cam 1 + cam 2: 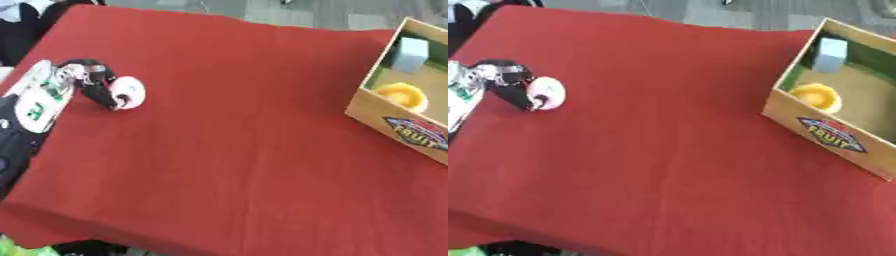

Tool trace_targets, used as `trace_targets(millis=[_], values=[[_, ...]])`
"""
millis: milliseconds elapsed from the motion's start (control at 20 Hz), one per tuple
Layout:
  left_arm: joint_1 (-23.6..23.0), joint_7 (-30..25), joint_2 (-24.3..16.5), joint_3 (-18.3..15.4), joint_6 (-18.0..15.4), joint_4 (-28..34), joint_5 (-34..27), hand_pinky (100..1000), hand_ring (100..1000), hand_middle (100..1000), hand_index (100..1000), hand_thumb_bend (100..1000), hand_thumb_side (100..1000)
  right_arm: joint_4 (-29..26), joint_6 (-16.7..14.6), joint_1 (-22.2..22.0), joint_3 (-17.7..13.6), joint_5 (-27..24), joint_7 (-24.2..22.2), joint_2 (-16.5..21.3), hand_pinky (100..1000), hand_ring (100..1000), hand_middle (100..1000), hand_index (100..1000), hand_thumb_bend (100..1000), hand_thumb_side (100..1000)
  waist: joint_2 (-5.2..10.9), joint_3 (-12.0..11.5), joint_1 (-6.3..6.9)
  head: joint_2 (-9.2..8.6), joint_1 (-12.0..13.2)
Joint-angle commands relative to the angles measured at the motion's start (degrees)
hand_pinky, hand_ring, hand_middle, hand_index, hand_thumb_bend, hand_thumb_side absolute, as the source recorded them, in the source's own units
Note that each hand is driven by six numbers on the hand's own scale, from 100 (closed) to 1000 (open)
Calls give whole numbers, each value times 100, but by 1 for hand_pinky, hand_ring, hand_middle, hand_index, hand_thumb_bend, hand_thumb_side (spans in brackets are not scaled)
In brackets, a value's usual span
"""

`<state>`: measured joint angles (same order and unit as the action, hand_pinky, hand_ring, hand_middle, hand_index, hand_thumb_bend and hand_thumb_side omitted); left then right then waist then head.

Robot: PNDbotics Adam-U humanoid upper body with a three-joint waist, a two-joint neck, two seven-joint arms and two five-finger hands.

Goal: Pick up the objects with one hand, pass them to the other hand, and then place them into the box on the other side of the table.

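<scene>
My left hand (94, 82) reaches in from the left edge over the red tablecloth, its black fingers curled round a small round white and pink object (129, 92). The object sits low over the cloth at the left side of the table. On the right stands a wooden fruit box (826, 134) with a printed label on its front wall. Inside it lie a yellow round thing (816, 96) and a pale blue block (830, 54). My right hand shows in neither view.
The red cloth (236, 145) covers the whole table; its near edge runs along the bottom left. A person in dark clothes (22, 25) is at the far left corner. Something green (17, 247) shows below the near edge.
</scene>
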<state>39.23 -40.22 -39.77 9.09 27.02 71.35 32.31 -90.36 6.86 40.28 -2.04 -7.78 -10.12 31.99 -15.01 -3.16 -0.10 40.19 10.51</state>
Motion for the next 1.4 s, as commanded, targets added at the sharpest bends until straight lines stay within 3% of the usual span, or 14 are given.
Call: trace_targets(millis=[50, 400, 750, 1050, 1400], values=[[51, -30, -219, -15, 94, 225, 112, 791, 713, 666, 528, 100, 137, -58, 8, 63, -57, 26, 11, 98, 911, 972, 596, 771, 100, 234, 190, -6, 49, 4, -20], [-30, 246, -303, -94, 345, 743, 349, 773, 685, 640, 504, 100, 105, -54, 0, 61, -61, 13, 23, 105, 912, 972, 596, 773, 100, 232, 199, -17, 35, -11, -76], [-273, 1020, -428, -326, 709, 1923, 445, 731, 596, 575, 473, 100, 100, -102, -10, 72, -45, -41, 21, 120, 912, 974, 603, 775, 100, 228, 203, -66, 13, -27, -214], [-524, 1685, -417, -317, 619, 2772, -78, 716, 554, 553, 460, 100, 100, -273, -21, 268, 98, -66, -121, 7, 912, 977, 612, 780, 100, 196, 209, -87, 0, -62, -307], [-705, 2712, -99, -181, 323, 3146, -735, 704, 524, 534, 446, 100, 110, -697, -85, 809, 572, 306, -809, -238, 906, 976, 650, 799, 142, 111, 240, -90, -31, -68, -404]])
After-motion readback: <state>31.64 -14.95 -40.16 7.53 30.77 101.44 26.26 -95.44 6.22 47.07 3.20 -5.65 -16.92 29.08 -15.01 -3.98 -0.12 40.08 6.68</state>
